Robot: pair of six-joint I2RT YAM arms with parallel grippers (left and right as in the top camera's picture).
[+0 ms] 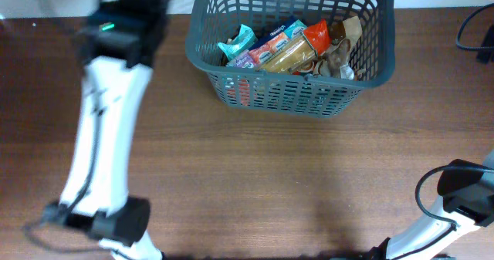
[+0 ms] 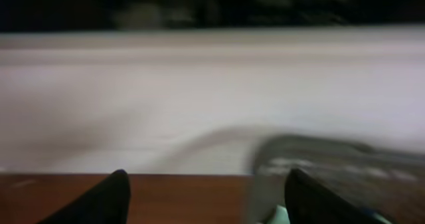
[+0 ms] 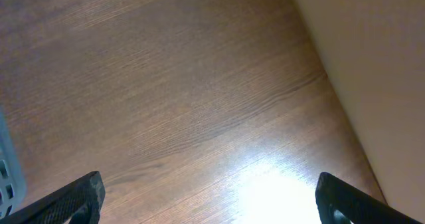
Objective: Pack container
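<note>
The container [image 1: 285, 94] stands at the upper middle of the overhead view, on the far part of the table [image 1: 231, 183], with its opening upward and its long axis running left to right in the frame; several snack packets [image 1: 289, 48] lie inside. I judge it stiff and light even with this load, likely to slide on the smooth wood, and best taken at the thick rim. The left gripper [image 2: 209, 204] and the right gripper [image 3: 212, 204] both have jaws apart, with nothing between them.
</note>
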